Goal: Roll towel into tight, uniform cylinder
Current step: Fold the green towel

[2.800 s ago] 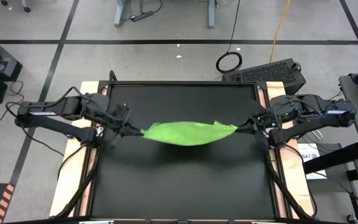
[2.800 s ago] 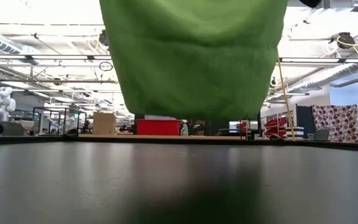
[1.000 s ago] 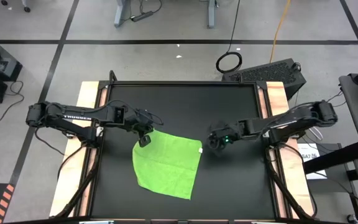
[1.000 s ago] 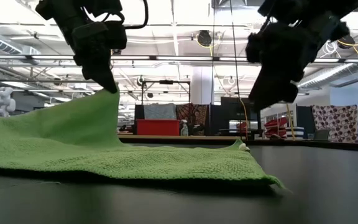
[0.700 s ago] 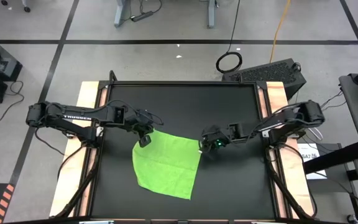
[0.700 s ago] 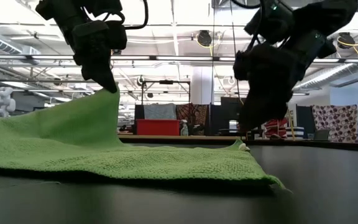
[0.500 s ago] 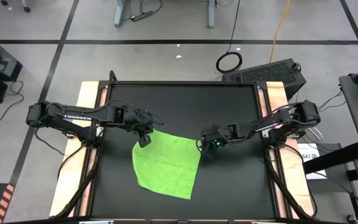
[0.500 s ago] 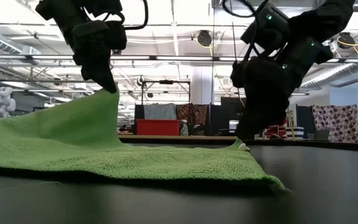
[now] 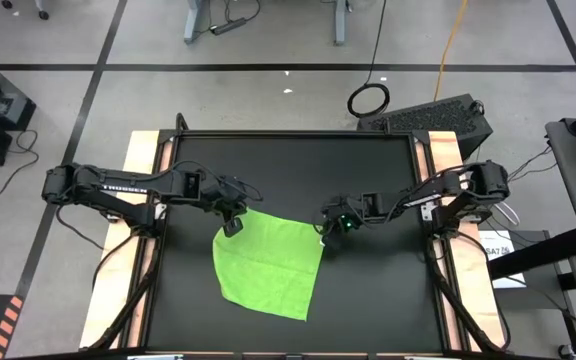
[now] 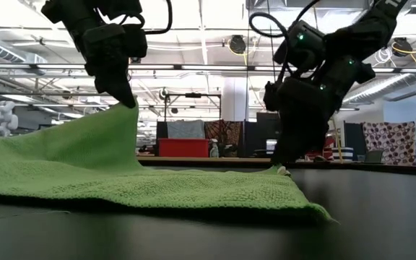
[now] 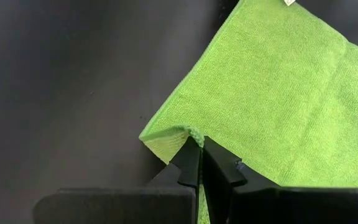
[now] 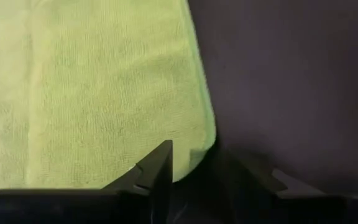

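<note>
Since a second ago my left arm has not moved at all: its gripper (image 9: 232,222) is still clenched on the towel's (image 9: 268,262) far left corner, holding that corner lifted off the black table (image 9: 368,290) while the rest of the cloth lies flat. In the left wrist view the two fingers (image 11: 191,163) are pinched together with the green edge folded up between them. In the low view that corner rises to a peak under the gripper (image 10: 127,97).

The towel itself lies where it did, spread out at the middle of the table, a little toward the near side, turned at a slant.

What has changed is on the right. My right gripper (image 9: 325,232) has travelled left from open table to the towel's far right corner, and its jaws have narrowed on the way. In the low view its tip (image 10: 279,163) is down at that corner. In the right wrist view the fingers (image 12: 157,168) stand apart on either side of the towel's (image 12: 104,93) edge, not yet pinched on it.

Count: one towel, two arms, two grippers, one table.
</note>
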You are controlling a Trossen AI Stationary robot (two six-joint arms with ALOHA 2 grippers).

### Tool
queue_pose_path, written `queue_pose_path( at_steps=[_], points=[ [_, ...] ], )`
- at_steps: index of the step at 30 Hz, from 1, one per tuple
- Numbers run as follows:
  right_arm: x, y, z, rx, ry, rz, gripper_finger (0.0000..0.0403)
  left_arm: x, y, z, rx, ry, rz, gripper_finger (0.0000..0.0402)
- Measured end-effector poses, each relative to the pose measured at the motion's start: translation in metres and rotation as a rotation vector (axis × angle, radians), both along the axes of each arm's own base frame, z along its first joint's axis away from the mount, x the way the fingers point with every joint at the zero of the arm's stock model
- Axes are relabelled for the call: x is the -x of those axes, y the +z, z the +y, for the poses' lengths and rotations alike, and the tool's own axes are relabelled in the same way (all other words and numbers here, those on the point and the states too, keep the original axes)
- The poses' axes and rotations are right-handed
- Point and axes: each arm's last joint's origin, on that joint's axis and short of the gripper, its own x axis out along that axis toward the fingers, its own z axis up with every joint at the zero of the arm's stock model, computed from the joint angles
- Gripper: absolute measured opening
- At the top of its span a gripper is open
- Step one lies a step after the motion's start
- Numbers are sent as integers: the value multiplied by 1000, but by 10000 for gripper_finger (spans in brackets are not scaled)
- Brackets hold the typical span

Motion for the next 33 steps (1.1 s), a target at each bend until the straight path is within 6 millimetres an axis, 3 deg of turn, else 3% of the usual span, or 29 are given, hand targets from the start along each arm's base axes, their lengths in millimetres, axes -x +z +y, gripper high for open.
queue_pose_path(
  at_steps=[5,13,18,21,24,30,33],
  points=[
    [-4,-7,1,-24,13,2,119,0,0,0,-8,-12,7,11],
    [-8,-3,-1,-9,17,-16,11,0,0,0,-11,-16,7,11],
    [-3,12,-1,-1,32,-40,2,-1,2,0,-14,-18,-10,11],
    [7,39,-2,31,60,-74,1,-2,12,0,-20,-22,-47,11],
    [22,79,-4,99,88,-102,1,-2,36,0,-54,-57,-134,11],
    [71,180,-4,248,101,-264,1,11,105,-1,-153,-130,-372,11],
    [100,220,0,275,109,-377,0,24,135,-3,-177,-161,-486,11]
  ],
)
